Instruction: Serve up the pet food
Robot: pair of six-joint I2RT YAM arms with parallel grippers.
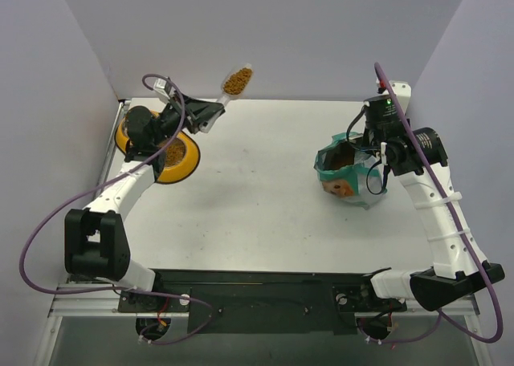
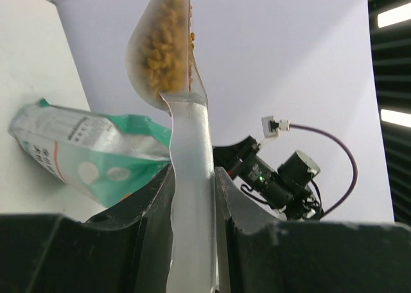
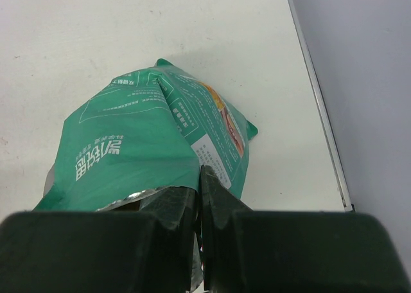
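On the white desk (image 1: pixel 265 221), left pincer (image 2: pixel 192 206) grips the clear plastic scoop (image 1: pixel 226 95) of brown kibble (image 1: pixel 238 80), right pincer (image 3: pixel 199 196) clamps the teal pouch (image 3: pixel 128 151); next we tip into the yellow feeder (image 1: pixel 189 164).

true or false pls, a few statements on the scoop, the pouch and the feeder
1. The scoop holds kibble. True.
2. The left gripper is empty. False: it grips the scoop's handle.
3. The right gripper pinches the pouch. True.
4. The pouch sits right beside the yellow feeder. False: it is far across, at the right arm.
5. The yellow feeder has no food. False: kibble shows in one bowl.
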